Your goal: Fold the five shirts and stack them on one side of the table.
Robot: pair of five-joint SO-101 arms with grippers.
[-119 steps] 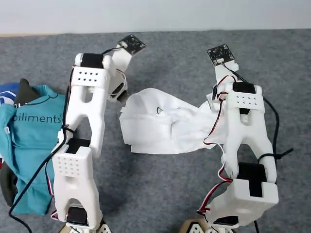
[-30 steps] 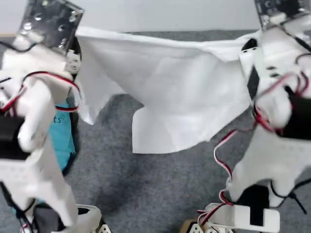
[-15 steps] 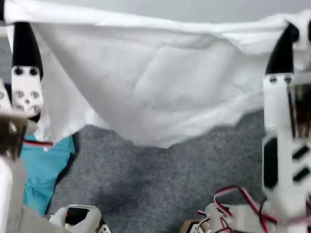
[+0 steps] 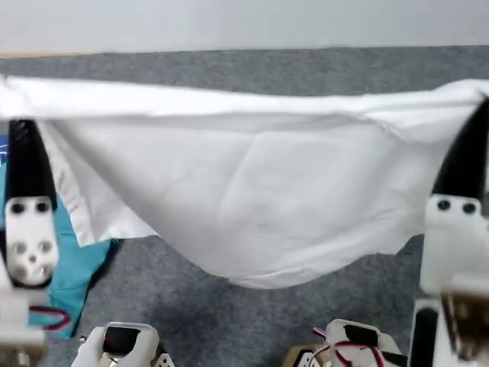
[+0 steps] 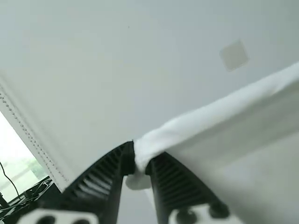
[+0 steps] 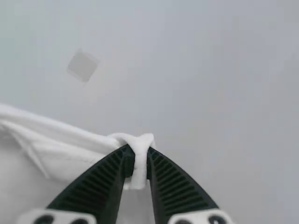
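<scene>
**Step in hand:** spreading. The white shirt (image 4: pixel 252 191) hangs in the air above the table (image 4: pixel 229 325), stretched wide between the two arms. Its top edge is pulled nearly straight and its lower edge sags in a broad curve. No fold has been made in it yet.

**Grippers:** the left gripper (image 5: pixel 140 158) is clenched on a bunched roll of the shirt's edge. The right gripper (image 6: pixel 138 156) is clamped on a small tuft at the opposite end.

**Next move, as judged:** lower the shirt flat onto the table with both ends kept level and taut, so it lands without creases before folding begins.

**Materials:** the shirt is thin, soft, limp cloth with faint wrinkles. The table is covered in grey, felt-like matting. A teal shirt (image 4: pixel 76 264) lies crumpled at the left side, unfolded.
</scene>
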